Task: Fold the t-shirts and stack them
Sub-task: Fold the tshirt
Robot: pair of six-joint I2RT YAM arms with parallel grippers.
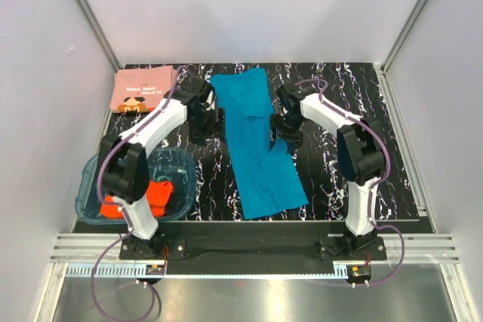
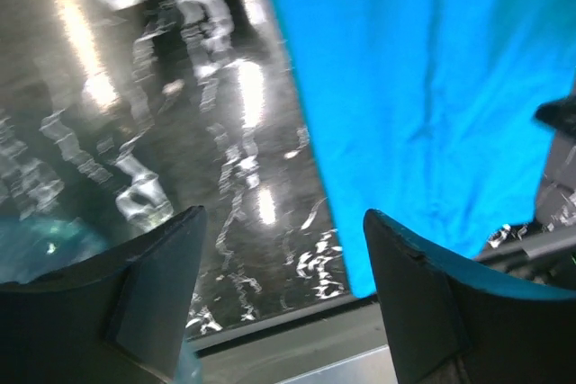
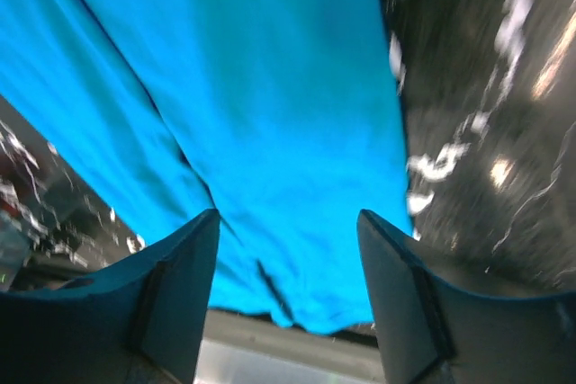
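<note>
The teal-blue t-shirt (image 1: 256,141) lies as a long folded strip down the middle of the table. My left gripper (image 1: 207,124) is open and empty beside the shirt's left edge. In the left wrist view the gripper (image 2: 281,263) hangs over bare table, with the shirt (image 2: 423,87) to its right. My right gripper (image 1: 284,127) is open at the shirt's right edge. In the right wrist view the gripper (image 3: 288,263) is above the teal cloth (image 3: 252,105). The salmon-pink printed shirt (image 1: 143,90) lies folded at the back left. The orange-red shirt (image 1: 149,195) lies crumpled in the tub.
A clear blue-tinted plastic tub (image 1: 181,164) stands at the front left beside the left arm's base. The table is black marble-patterned (image 1: 339,96), with white walls and metal rails around it. The table's near edge shows in both wrist views.
</note>
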